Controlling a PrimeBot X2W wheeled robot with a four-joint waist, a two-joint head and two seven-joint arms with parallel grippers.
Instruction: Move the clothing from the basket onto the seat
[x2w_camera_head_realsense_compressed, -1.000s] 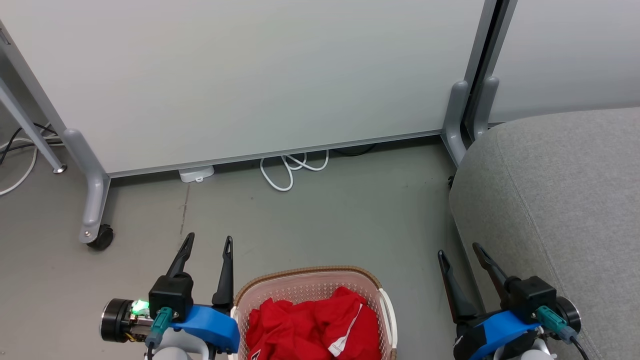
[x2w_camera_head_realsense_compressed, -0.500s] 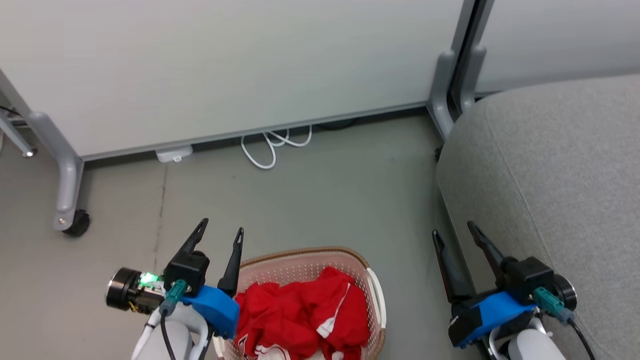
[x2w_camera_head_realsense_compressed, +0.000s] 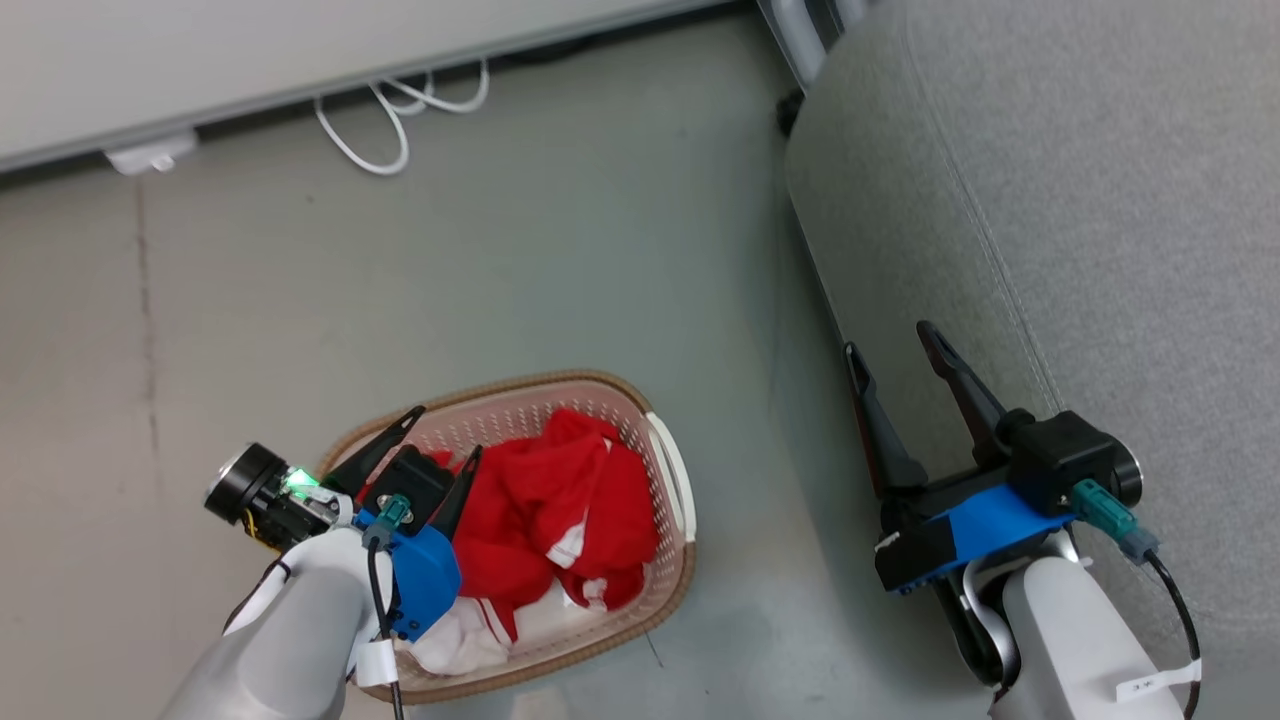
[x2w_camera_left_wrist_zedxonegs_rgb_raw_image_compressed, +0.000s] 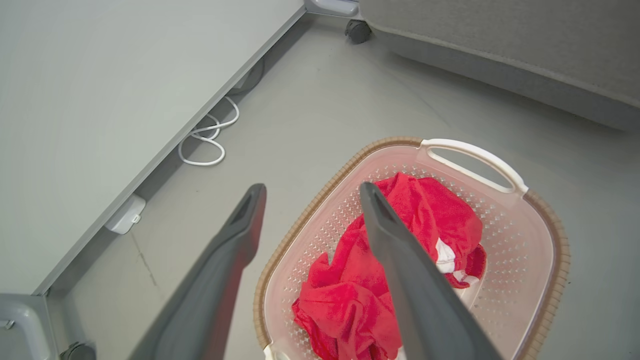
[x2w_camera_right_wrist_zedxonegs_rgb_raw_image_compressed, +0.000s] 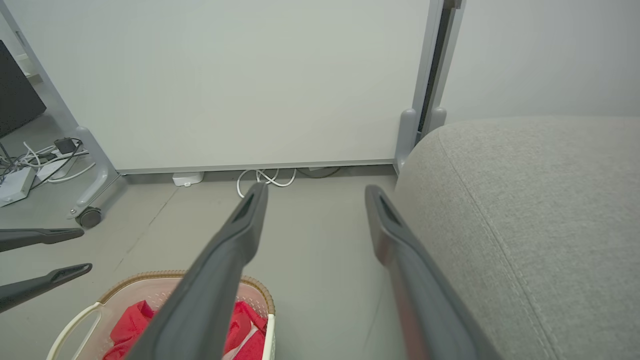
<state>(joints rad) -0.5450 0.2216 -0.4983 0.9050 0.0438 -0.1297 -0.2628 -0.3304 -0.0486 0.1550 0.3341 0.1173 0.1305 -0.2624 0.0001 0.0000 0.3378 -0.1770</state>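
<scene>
Lengthwise, basket toward seat

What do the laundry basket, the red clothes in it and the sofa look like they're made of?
Laundry basket: likely moulded plastic, cream, faintly glossy, walls full of small holes; brown rim looks woven, possibly moulded. Red clothing: soft matte fabric, crumpled into folds, white stripes. Sofa: light-grey textured upholstery fabric, matte, with a stitched seam.

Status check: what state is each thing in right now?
basket: upright on the floor, loaded.
clothing: crumpled inside the basket, ungripped.
seat: no clothing on the visible part.
left gripper: open, empty, above the basket's rim.
right gripper: open, empty, beside the seat.
</scene>
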